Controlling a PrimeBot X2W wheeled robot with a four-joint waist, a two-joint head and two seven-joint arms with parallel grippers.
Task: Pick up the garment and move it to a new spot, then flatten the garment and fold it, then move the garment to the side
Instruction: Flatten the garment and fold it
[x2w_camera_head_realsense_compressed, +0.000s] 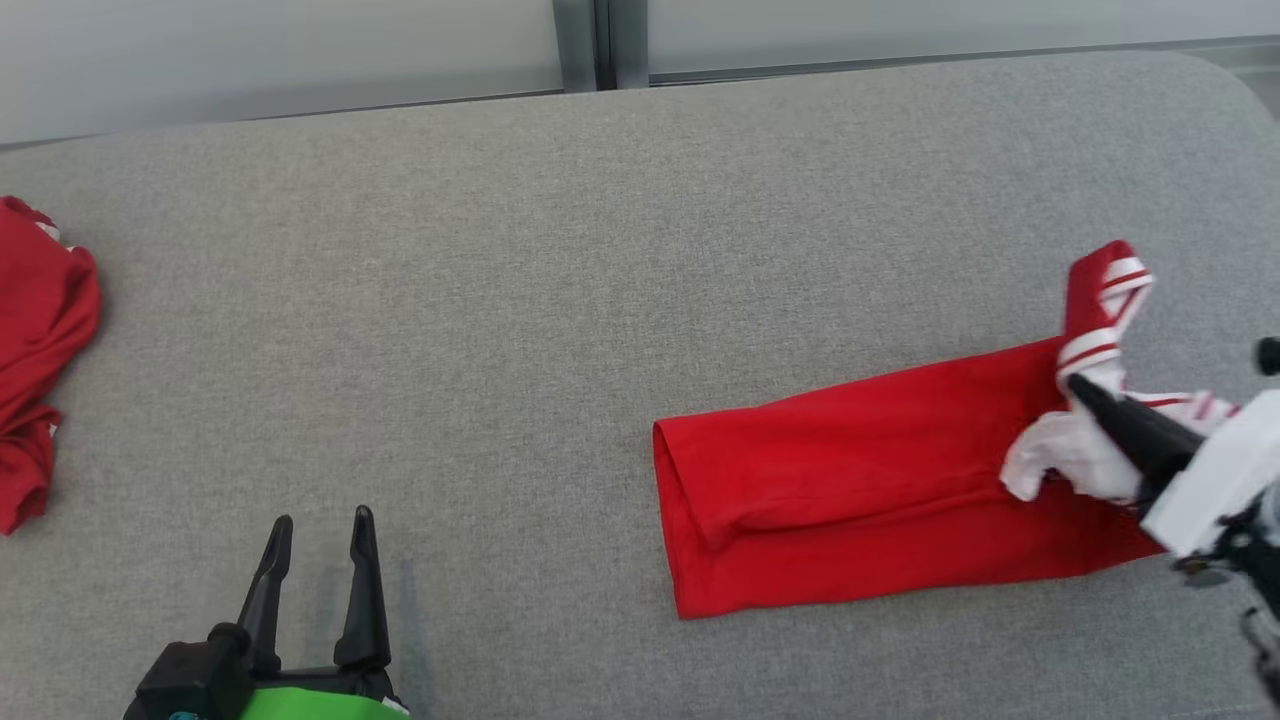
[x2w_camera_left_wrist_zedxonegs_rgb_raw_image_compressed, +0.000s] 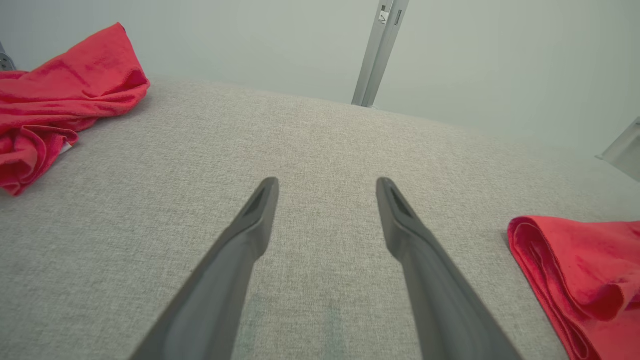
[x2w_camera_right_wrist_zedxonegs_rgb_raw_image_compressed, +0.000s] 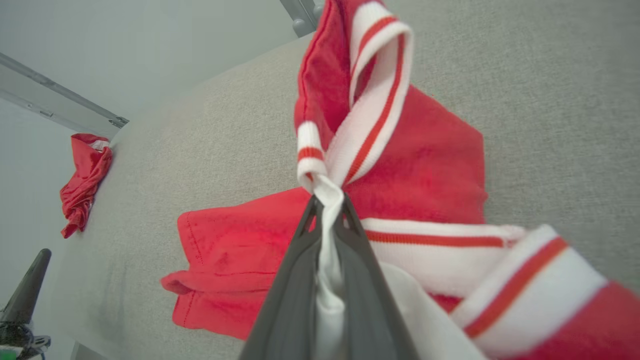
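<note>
The garment is red with white, red-striped trim and lies folded into a long strip on the right of the grey surface. My right gripper is shut on its white trim at the strip's right end, lifting a striped fold up. In the right wrist view the white cloth is pinched between the two dark fingers. My left gripper stands open at the lower left, over bare fabric, well left of the garment. The left wrist view has the garment's folded end at its right.
A second red garment lies crumpled at the far left edge of the grey cushioned surface; it is also in the left wrist view. A pale wall with a metal post runs behind. The surface's corner curves away at the upper right.
</note>
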